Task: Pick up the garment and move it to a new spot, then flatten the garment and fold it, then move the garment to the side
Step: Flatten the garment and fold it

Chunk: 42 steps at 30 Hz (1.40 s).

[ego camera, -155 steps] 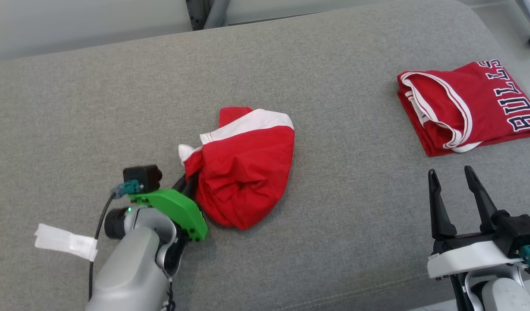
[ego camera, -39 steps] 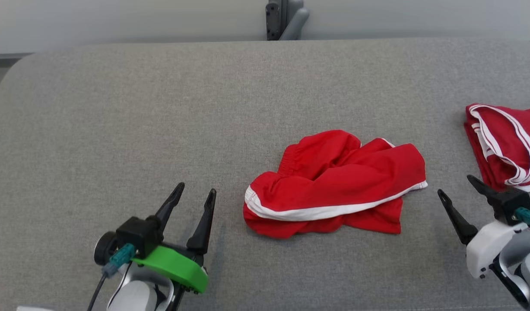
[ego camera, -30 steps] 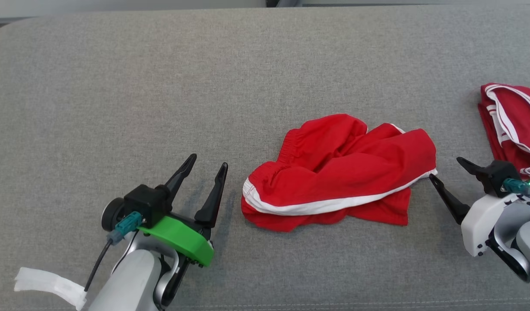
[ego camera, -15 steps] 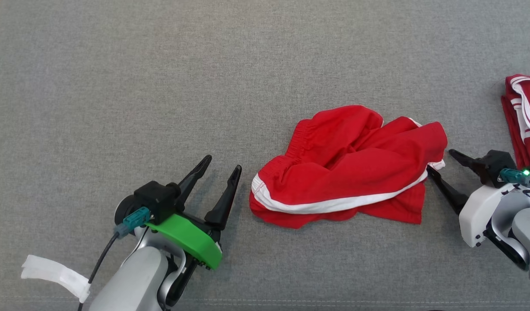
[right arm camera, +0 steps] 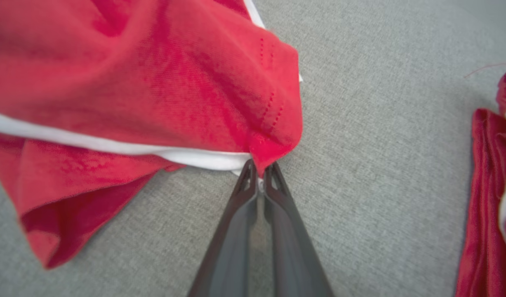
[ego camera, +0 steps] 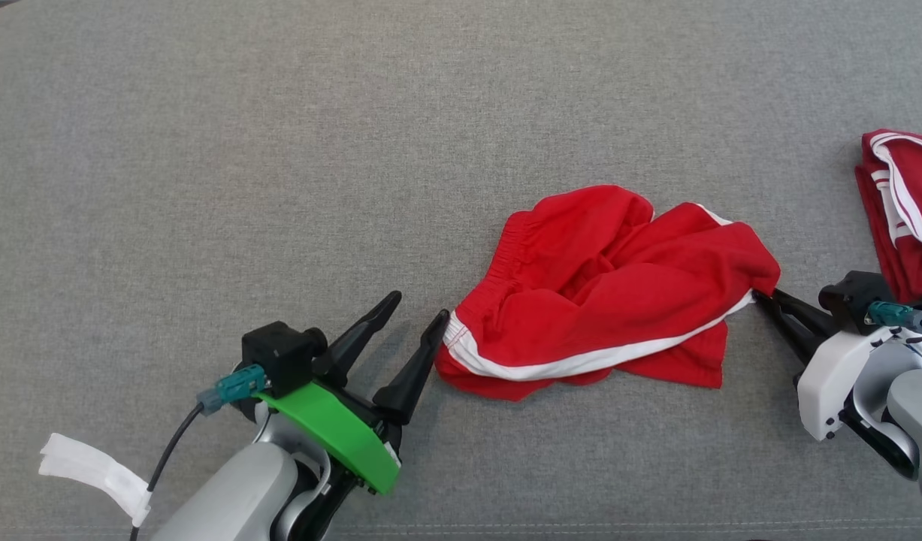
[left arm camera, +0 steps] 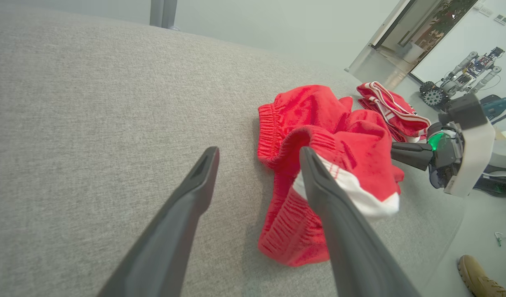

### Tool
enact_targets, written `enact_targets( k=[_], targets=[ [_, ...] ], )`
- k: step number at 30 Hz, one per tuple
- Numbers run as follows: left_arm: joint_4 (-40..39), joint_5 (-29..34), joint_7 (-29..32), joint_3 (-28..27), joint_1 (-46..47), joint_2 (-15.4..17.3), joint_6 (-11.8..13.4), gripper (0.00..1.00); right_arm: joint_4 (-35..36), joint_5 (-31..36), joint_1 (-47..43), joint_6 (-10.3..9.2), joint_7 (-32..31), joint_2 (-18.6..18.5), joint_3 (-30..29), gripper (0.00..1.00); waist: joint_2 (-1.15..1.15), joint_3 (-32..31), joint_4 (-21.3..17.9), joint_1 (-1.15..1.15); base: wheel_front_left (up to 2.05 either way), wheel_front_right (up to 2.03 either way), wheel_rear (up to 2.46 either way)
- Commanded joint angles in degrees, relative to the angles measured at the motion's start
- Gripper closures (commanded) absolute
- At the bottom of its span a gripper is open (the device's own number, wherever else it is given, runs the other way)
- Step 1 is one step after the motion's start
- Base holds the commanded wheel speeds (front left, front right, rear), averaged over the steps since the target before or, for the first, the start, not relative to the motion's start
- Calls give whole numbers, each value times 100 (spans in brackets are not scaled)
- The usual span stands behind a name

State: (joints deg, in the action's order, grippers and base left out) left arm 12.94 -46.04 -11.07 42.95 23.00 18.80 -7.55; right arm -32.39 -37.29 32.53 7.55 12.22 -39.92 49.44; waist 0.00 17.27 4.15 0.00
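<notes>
I judge this to be the flattening step. The garment lies crumpled on the grey cushion, a little toward 3 o'clock from the middle of my head view. My right gripper sits at the garment's 3 o'clock corner, its fingers pinched tight on the red hem where the white stripe ends. My left gripper is at the 8 o'clock end, fingers spread wide with nothing between them; the nearer fingertip just touches the white-banded edge. Next, I think, my left must slide over that edge and close, so both can draw the cloth out flat. A folded jersey lies beyond at 2 o'clock.
</notes>
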Motion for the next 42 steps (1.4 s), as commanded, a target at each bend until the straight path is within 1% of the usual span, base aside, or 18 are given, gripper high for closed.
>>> enact_targets(
  k=[1, 6, 12, 16, 19, 20, 21, 22, 23, 27, 30, 33, 35, 38, 40, 42],
  targets=[
    [-87, -194, 30, 86, 86, 75, 12, 0, -86, -48, 7, -11, 21, -20, 82, 100, 0, -23, -32, 0, 0, 0, 0],
    [-341, -727, 111, 504, 209, 281, 12, 0, -175, -140, 57, -11, 87, -17, 200, 100, 0, -30, -88, 0, 0, 0, 0],
    [-479, -1164, 226, 1087, 496, 539, 12, 0, -268, -215, 113, -12, 147, 2, 323, 100, 0, -30, -150, 0, 0, 0, 0],
    [-512, -1438, 282, 1405, 674, 676, 12, 0, -326, -268, 150, -12, 181, 29, 387, 100, 0, -20, -194, 0, 0, 0, 0],
    [-483, -1581, 320, 1545, 745, 734, 12, 0, -359, -282, 156, -12, 203, 45, 414, 100, 0, -24, -219, 0, 0, 0, 0],
    [-475, -1626, 330, 1621, 777, 757, 12, 17, -371, -293, 158, -11, 212, 55, 429, 100, 0, -25, -233, 0, 0, 0, 0],
    [-468, -1679, 319, 1683, 805, 779, 12, 52, -379, -306, 165, -11, 212, 66, 440, 100, 0, -24, -245, 0, 0, 0, 0],
    [-456, -1733, 307, 1740, 832, 807, 12, 73, -388, -315, 175, -11, 217, 73, 446, 100, 0, -24, -256, 0, 0, 0, 0],
    [-445, -1744, 307, 1796, 858, 839, 12, 100, -397, -324, 181, -11, 222, 76, 446, 100, 0, -25, -265, 0, 0, 0, 0],
    [-449, -1731, 213, 1967, 967, 968, 12, 100, -236, -503, 157, -12, 269, 60, 312, 100, 0, -70, -284, 0, 0, 0, 0],
    [-603, -1706, 139, 1973, 1083, 1118, 12, 100, 171, -900, 111, -11, 295, -41, 12, 100, 0, -118, -288, 0, 0, 0, 0],
    [-957, -1803, 138, 1856, 1261, 1319, 12, 100, 775, -1270, 176, -11, 296, -297, -342, 100, 0, -136, -304, 0, 0, 0, 0],
    [-1224, -1874, 238, 1735, 1462, 1497, 12, 100, 1246, -1489, 313, -12, 277, -501, -585, 100, 0, -110, -311, 0, 0, 0, 0],
    [-1577, -2082, 528, 1508, 1933, 1728, 12, 100, 1922, -1803, 594, -11, 63, -749, -950, 100, 0, -4, -305, 0, 0, 0, 0],
    [-1656, -2276, 789, 1289, 2368, 1813, 12, 100, 2243, -1991, 880, -12, -138, -861, -1226, 100, 0, 137, -287, 0, 0, 0, 0],
    [-1499, -2486, 1070, 1061, 2859, 1821, 30, 100, 2404, -2103, 1251, -12, -369, -859, -1489, 100, 0, 314, -259, 0, 0, 0, 0]
  ],
)
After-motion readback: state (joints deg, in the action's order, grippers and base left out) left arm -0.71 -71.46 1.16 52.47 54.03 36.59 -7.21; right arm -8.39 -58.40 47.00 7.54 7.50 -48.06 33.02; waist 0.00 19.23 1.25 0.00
